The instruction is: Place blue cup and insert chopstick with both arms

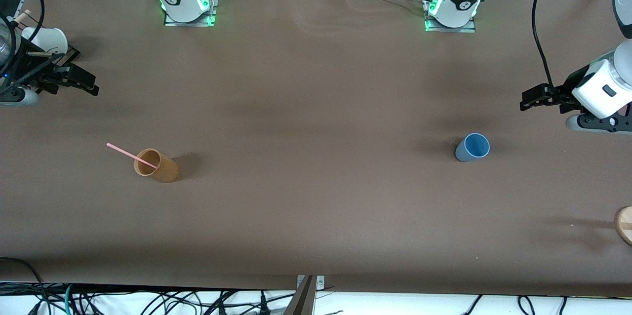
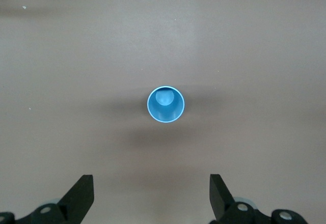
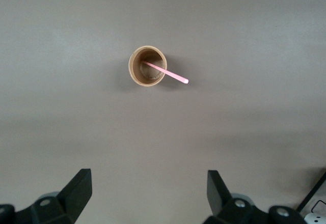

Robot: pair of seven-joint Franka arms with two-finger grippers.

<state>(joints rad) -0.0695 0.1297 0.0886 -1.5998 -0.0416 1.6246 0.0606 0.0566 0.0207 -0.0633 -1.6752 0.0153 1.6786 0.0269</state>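
The blue cup (image 1: 473, 147) stands upright on the brown table toward the left arm's end; it also shows in the left wrist view (image 2: 166, 104), empty. The pale-pink chopstick (image 1: 132, 155) leans in the tan cup (image 1: 157, 165) toward the right arm's end, its upper end sticking out over the rim; both show in the right wrist view, chopstick (image 3: 170, 73) and tan cup (image 3: 147, 66). My left gripper (image 1: 531, 98) (image 2: 153, 183) is open and empty, high over the table beside the blue cup. My right gripper (image 1: 89, 83) (image 3: 148, 178) is open and empty, high over the table's right-arm end.
A white paper cup (image 1: 47, 38) stands near the table's edge at the right arm's end. A round wooden piece (image 1: 624, 223) lies at the edge at the left arm's end. Cables hang along the table's near edge.
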